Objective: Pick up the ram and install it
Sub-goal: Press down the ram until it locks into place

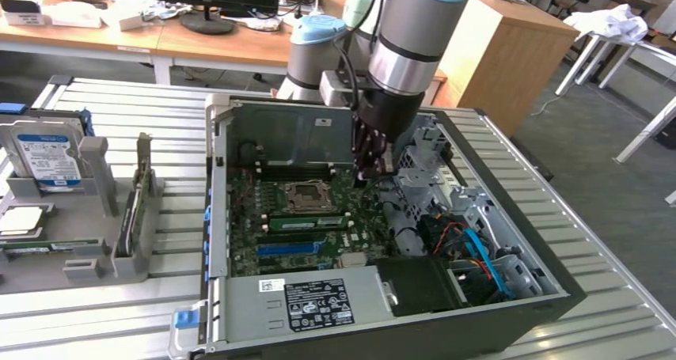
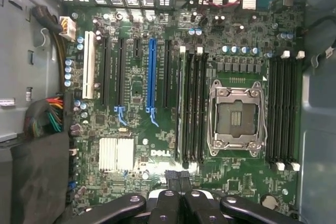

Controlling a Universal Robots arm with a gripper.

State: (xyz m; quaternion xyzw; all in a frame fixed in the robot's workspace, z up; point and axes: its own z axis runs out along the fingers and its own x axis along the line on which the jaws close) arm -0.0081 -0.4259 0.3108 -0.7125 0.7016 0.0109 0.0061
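The ram point(image 1: 306, 222) is a narrow green stick with a white label. It sits edge-up in a memory slot beside the CPU socket point(image 1: 306, 194) on the motherboard, inside the open computer case point(image 1: 507, 217). In the wrist view the ram point(image 2: 182, 103) appears as a thin pale edge in the slot furthest from the socket point(image 2: 234, 116). My gripper point(image 1: 372, 170) hangs above the board to the right of the socket in the exterior view, apart from the ram. It is shut, and its black fingertips point(image 2: 178, 178) are pressed together with nothing between them.
A grey fixture point(image 1: 85, 257) at the exterior view's left holds a hard drive point(image 1: 47, 158) and a thin green board point(image 1: 37, 248). The power supply point(image 1: 306, 301) fills the case's near side. Blue and orange cables point(image 1: 476, 245) lie at the case's right. A long blue slot point(image 2: 152, 72) crosses the board.
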